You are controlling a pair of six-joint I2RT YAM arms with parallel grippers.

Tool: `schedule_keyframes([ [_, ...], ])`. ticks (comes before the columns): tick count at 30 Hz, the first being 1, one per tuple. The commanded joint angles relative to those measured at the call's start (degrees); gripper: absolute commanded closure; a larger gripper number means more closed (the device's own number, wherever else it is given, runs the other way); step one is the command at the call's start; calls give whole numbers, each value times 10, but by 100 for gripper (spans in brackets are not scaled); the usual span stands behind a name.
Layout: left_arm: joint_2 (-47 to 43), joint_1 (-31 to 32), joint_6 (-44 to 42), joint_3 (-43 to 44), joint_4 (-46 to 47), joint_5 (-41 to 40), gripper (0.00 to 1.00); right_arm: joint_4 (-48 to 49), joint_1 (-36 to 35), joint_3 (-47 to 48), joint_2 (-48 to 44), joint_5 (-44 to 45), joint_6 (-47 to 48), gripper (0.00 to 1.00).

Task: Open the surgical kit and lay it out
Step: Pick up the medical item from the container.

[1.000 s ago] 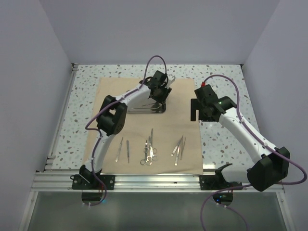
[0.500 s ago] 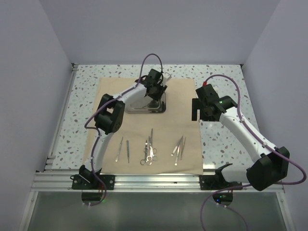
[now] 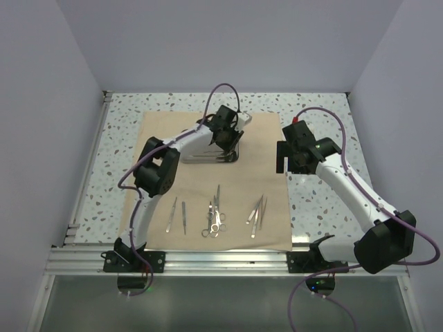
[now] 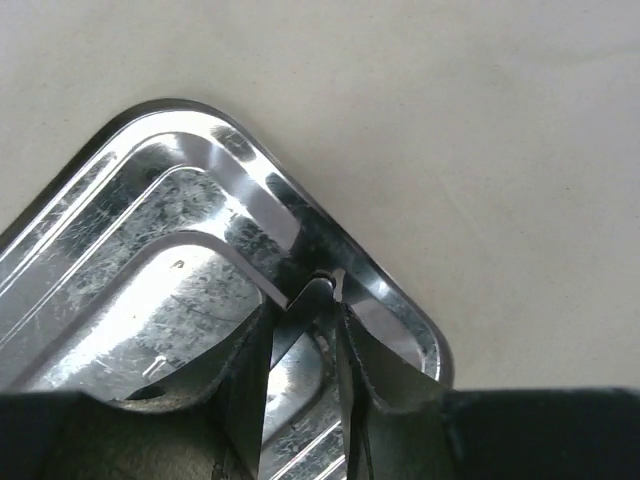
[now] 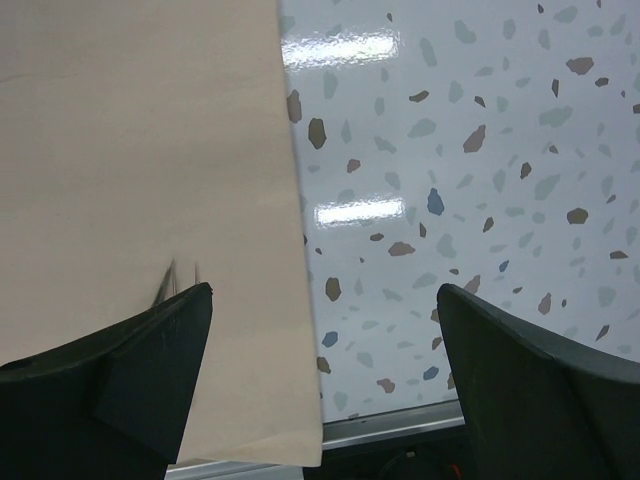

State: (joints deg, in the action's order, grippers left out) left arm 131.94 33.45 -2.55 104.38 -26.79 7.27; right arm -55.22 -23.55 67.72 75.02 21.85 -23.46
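The surgical kit's tan cloth lies spread flat on the table. Its shiny steel tray sits at the far middle of the cloth. My left gripper is at the tray's right near corner. In the left wrist view the jaws are narrowed around the end of a thin instrument in the tray, both fingers inside the rim. Thin silver instruments lie in a row near the front: tweezers, ring-handled scissors, more tweezers. My right gripper hovers open over the cloth's right edge, holding nothing.
The speckled tabletop shows right of the cloth, with a metal rail at its near edge. Two instrument tips peek out beside my right gripper's left finger. White walls enclose the table on three sides.
My left gripper has shifted slightly over the tray's near right corner and its jaws have narrowed. The right arm has stayed still.
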Motion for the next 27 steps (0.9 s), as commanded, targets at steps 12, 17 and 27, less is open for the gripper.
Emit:
schedule_keyframes([
  [12,81,39,48,-23,-159,-64,74,17,10,-12,-16,-5,9,2],
  [17,82,38,52,-46,-174,-99,69,21,13,-22,-22,-9,8,2],
  [27,102,40,71,-82,-201,-202,76,20,16,-18,-18,-8,12,2],
])
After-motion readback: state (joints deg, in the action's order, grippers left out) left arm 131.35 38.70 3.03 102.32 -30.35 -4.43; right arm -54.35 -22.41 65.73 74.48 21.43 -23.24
